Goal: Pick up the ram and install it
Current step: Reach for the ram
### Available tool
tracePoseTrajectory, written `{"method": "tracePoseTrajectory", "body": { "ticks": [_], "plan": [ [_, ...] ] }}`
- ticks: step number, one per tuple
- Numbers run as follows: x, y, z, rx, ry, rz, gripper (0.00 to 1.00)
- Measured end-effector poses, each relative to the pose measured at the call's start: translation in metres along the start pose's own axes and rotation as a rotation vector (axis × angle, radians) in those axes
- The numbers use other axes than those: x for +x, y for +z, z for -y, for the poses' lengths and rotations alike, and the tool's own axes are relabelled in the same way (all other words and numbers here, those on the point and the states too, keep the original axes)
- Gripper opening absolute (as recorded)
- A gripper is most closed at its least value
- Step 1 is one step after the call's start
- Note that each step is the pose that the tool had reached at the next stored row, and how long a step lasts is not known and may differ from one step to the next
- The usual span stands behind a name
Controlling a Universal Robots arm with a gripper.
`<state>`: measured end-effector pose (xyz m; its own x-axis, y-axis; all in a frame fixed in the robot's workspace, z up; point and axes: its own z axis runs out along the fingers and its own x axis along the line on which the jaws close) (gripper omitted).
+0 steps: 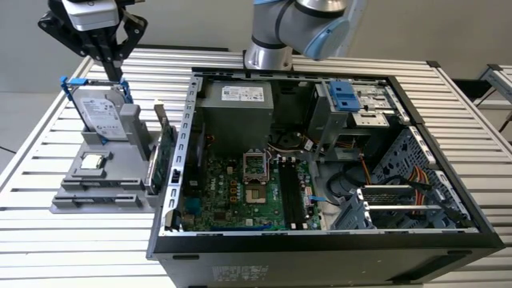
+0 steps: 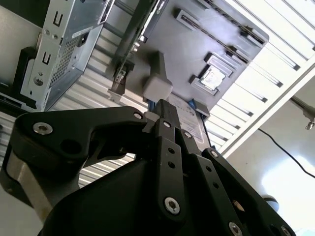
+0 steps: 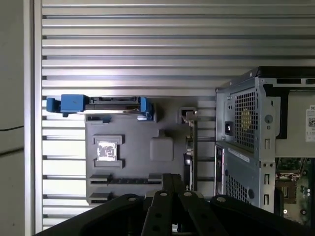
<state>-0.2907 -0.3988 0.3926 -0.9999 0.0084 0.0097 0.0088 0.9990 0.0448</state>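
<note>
The ram (image 3: 128,180) lies edge-on as a thin dark stick in a slot of the grey holder (image 1: 120,201), at the end away from the hard drive. My gripper (image 1: 117,77) hangs high over the holder's middle. Its black fingers (image 2: 160,118) are pressed together with nothing between them. In the first wrist view the gripper (image 3: 173,181) appears beside the ram's slot.
A small silver chip (image 1: 93,161) rests mid-holder. A green card (image 1: 164,159) stands upright between the holder and the open computer case (image 1: 184,120). The motherboard (image 1: 240,192) with long black memory slots (image 1: 292,192) lies inside. A slatted metal table (image 1: 80,252) carries everything.
</note>
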Motion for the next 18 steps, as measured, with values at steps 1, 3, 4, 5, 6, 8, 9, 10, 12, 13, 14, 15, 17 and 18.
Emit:
{"method": "tracePoseTrajectory", "body": {
  "ticks": [1,3,4,5,6,8,9,10,12,13,14,15,17,18],
  "plan": [
    [0.0009,0.0,0.0,0.0,0.0,0.0,0.0],
    [0.0023,0.0,0.0,0.0,-0.001,0.0,0.0],
    [0.0029,0.0,0.0,0.0,-0.001,-0.0001,0.0],
    [0.0035,0.0,0.0,0.0,-0.001,-0.0001,0.0],
    [0.0041,0.0,0.0,0.0,-0.001,0.0,0.0],
    [0.0054,0.0,0.0001,0.0001,-0.001,-0.0002,0.0],
    [0.0059,0.0,0.0001,0.0,-0.001,-0.0001,0.0],
    [0.0065,0.0,0.0001,0.0,-0.001,-0.0001,0.0],
    [0.0082,0.0,0.0001,0.0,-0.001,-0.0001,0.0],
    [0.0087,0.0001,0.0001,0.0,-0.001,-0.0001,0.0],
    [0.0093,0.0001,0.0001,0.0,-0.001,0.0,0.0],
    [0.0098,0.0001,0.0001,0.0,-0.001,-0.0001,0.0],
    [0.0108,0.0001,0.0001,0.0001,-0.002,-0.0001,0.0],
    [0.0114,0.0001,0.0001,0.0,-0.002,-0.0001,0.0]
  ]
}}
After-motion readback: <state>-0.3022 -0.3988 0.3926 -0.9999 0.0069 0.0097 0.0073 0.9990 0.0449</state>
